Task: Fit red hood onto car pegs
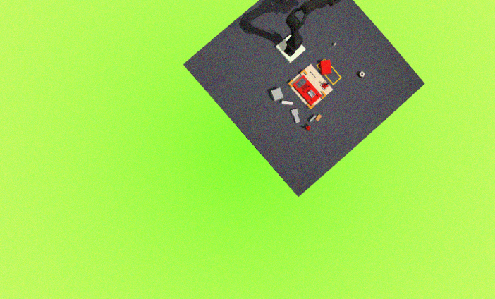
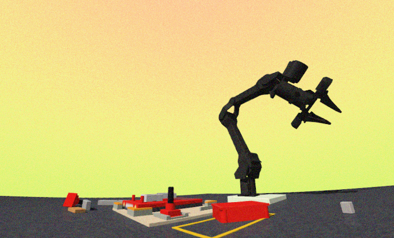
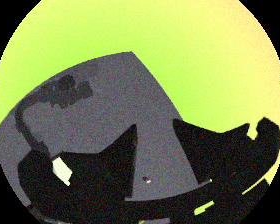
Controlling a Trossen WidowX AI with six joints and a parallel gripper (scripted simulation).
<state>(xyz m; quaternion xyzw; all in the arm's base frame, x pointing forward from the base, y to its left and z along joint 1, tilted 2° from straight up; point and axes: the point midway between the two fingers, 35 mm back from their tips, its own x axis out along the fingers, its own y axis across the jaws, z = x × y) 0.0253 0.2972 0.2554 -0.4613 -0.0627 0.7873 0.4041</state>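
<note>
A workshop-style assembly bench, by the look of it: a dark square tabletop [image 1: 242, 74] [image 2: 30, 218] [image 3: 111, 110] carries a jig board [image 1: 311, 69] [image 2: 149, 223] near its centre, a yellow outline [image 1: 337, 80] [image 2: 192, 222] at the board's two o'clock in the top view, and loose grey blocks [image 1: 276, 94] [image 2: 347, 207] about. The wider building cannot be told.

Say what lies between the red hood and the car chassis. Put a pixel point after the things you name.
The top view shows one side of the yellow outline [image 1: 328, 80] [image 2: 192, 223], then beige jig board [image 1: 310, 68] [image 2: 151, 220]; the red-based post [image 1: 324, 85] [image 2: 170, 206] stands off to one side.

red hood [image 1: 326, 67] [image 2: 240, 211], dark speckled grey table [image 1: 297, 159] [image 2: 311, 224] [image 3: 111, 105], yellow outline [image 1: 337, 80] [image 2: 192, 223], black arm [image 1: 295, 29] [image 2: 246, 96]
</note>
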